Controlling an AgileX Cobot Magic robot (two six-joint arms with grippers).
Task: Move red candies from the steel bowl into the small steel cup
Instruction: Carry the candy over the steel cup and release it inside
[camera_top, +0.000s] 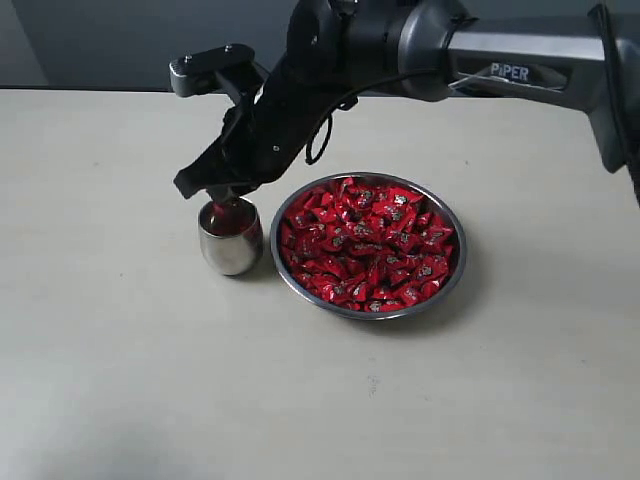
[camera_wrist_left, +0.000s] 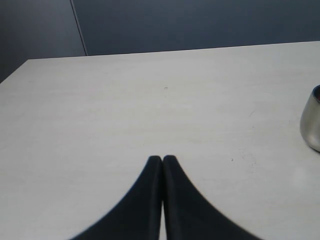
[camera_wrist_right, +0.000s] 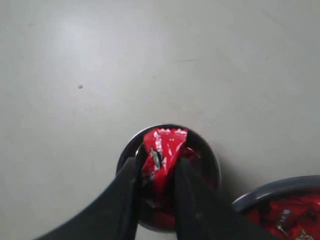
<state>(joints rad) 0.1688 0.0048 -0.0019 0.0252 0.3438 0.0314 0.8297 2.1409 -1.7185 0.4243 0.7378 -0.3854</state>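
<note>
Surface (camera_top: 120, 380) — pale, off-white, matte — is filling most of the exterior view and is showing faint scuffs. Dark grey-blue wall (camera_top: 100, 40) is running behind its far edge. A vertical seam (camera_wrist_left: 78, 27) is dividing the wall panels; a small dark speck (camera_wrist_right: 80, 86) is sitting on the surface.

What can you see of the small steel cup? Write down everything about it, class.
The small steel cup is a rounded, handleless tumbler of polished steel, standing upright on the pale table close beside the steel bowl; whether they touch is unclear. Its wall mirrors red. The right gripper holds a red candy at its open mouth.
</note>
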